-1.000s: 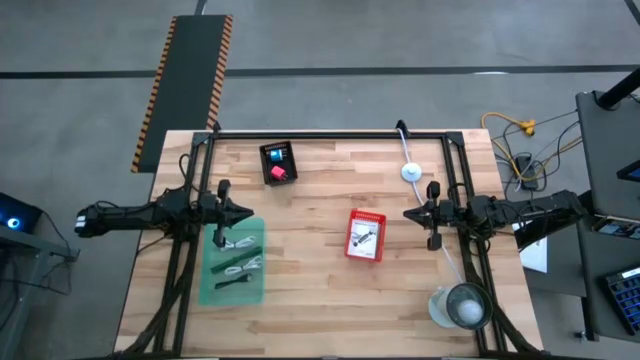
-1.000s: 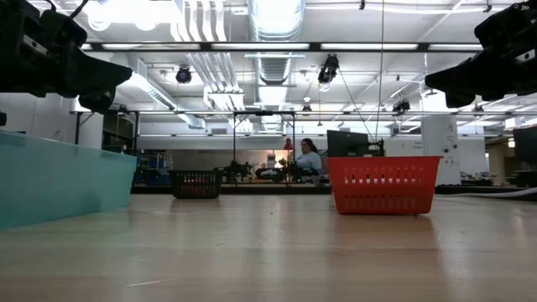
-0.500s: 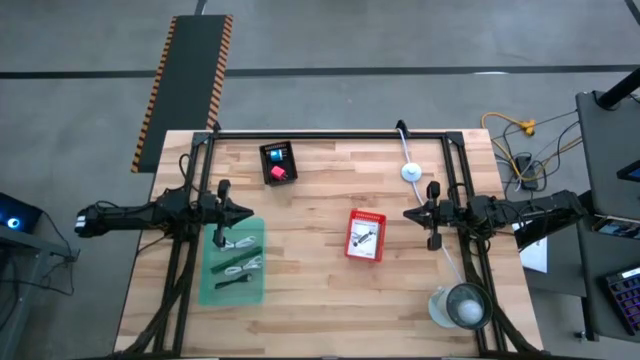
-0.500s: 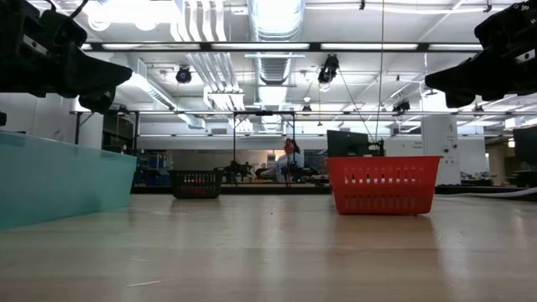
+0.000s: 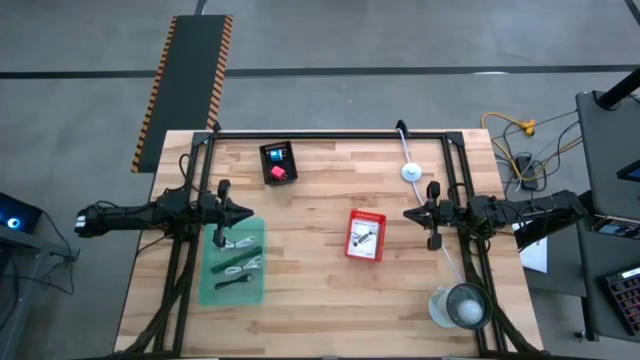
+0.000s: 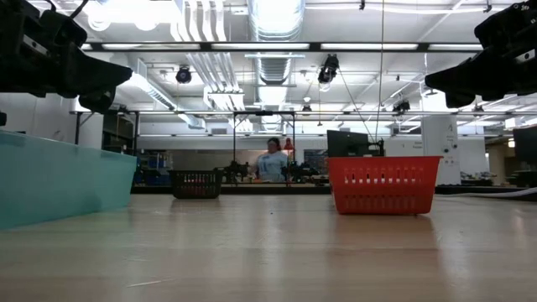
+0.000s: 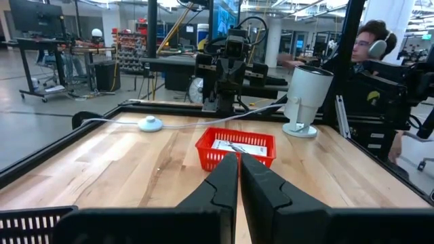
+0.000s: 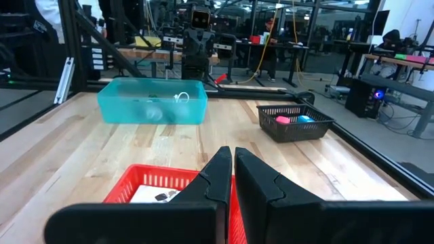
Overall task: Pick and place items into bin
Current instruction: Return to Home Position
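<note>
High view: a wooden bench [image 5: 310,300] is lying under two dark arms that are reaching in level from its left and right edges. The left gripper [image 5: 246,212] is hanging above the far end of a teal tray [image 5: 205,285] by the left edge, and the left wrist view is showing its fingers [image 7: 220,179] pressed together on nothing. The right gripper [image 5: 407,213] is hanging in the air near the right edge, just beside a red bin [image 5: 366,214], and the right wrist view is showing its fingers [image 8: 215,173] pressed together too, also on nothing.

The red bin is sitting about midway across the bench, and a white card is lying inside it. White and black cable pieces [image 5: 243,266] are lying in the teal tray. A small black basket [image 5: 279,148] is sitting near the far edge, and a blue item [image 5: 276,155] and a pink item [image 5: 277,172] are resting inside it. A white lamp is standing near the near right corner.

In the low view, a person [image 6: 270,164] is standing in the room well beyond the bench.
</note>
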